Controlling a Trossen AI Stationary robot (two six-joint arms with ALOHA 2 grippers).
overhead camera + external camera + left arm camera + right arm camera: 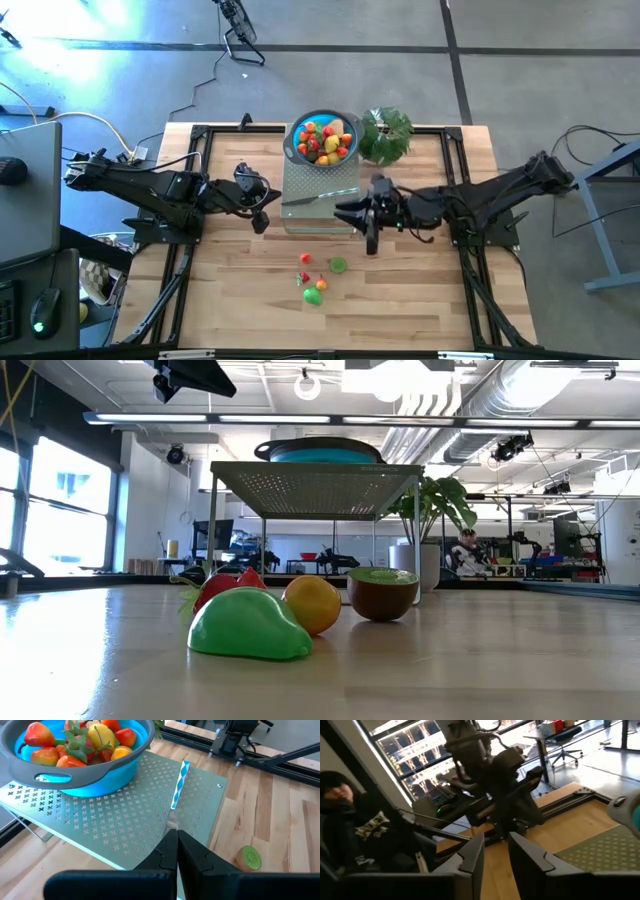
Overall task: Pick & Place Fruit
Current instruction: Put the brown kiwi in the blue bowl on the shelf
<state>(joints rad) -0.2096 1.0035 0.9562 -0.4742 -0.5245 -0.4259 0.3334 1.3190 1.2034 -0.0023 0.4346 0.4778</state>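
High view: right pincer (370, 240) near rack (320, 205), fingers narrowly apart, empty; left pincer (262, 222) closed, empty.

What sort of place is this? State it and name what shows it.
Probably a robotics lab or open workshop: exposed ceiling ducts, more workbenches in the room behind, and a wooden table fitted with two robot arms.

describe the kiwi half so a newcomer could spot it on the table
Find the blue bowl on the perforated metal stand. On the bare wood in front lie five loose fruits; the kiwi half lies nearest the right arm, the only brown-skinned piece with a flat green face.
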